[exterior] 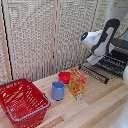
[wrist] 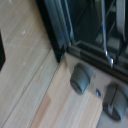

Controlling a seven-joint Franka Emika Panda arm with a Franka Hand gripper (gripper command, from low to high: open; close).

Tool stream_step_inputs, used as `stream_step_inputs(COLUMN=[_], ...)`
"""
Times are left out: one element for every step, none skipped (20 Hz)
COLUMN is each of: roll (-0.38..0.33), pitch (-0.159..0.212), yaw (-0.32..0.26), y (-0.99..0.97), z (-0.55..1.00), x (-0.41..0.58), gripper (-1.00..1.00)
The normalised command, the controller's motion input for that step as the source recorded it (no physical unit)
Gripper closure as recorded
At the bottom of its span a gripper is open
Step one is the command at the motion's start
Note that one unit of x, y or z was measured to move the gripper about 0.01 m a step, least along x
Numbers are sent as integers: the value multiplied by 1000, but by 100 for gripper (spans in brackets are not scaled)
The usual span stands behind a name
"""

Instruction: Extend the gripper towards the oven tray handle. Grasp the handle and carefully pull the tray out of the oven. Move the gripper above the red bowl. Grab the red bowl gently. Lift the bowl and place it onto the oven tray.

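The small red bowl (exterior: 64, 77) sits on the wooden table behind the blue cup (exterior: 58, 90) and beside a yellow-and-red snack box (exterior: 77, 83). At the exterior view's right, the dark barred tray (exterior: 111, 64) juts out from the oven (exterior: 121, 45), which the frame edge mostly cuts off. My white arm bends down over the tray, and the pale gripper (exterior: 94, 59) hangs just above its bars. Its fingers are too small to make out. The blurred wrist view shows the oven's dark front corner (wrist: 62, 45), thin tray bars (wrist: 106, 40) and two grey knobs (wrist: 81, 78), but no fingers.
A big red plastic basket (exterior: 21, 100) stands at the exterior view's front left. A long dark bar piece (exterior: 93, 73) lies on the table in front of the tray. A slatted screen (exterior: 45, 35) closes off the back.
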Motion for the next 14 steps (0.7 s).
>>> stream_step_inputs(roll=[0,0,0,0,0,0,0,0,0,0,-1,-1,-18,-34], pitch=[0,0,0,0,0,0,0,0,0,0,0,0,0,3], yaw=[0,0,0,0,0,10,15,24,35,35,47,63,78,90], y=[-560,-514,-497,-471,-474,-389,-320,-251,-191,-217,-286,-409,-437,-411], z=[0,0,0,0,0,0,0,0,0,0,0,0,0,0], x=[149,137,157,169,183,186,154,91,57,60,6,0,0,0], gripper=[-100,-100,-100,-100,-100,-100,-100,-100,-100,-100,100,100,100,100])
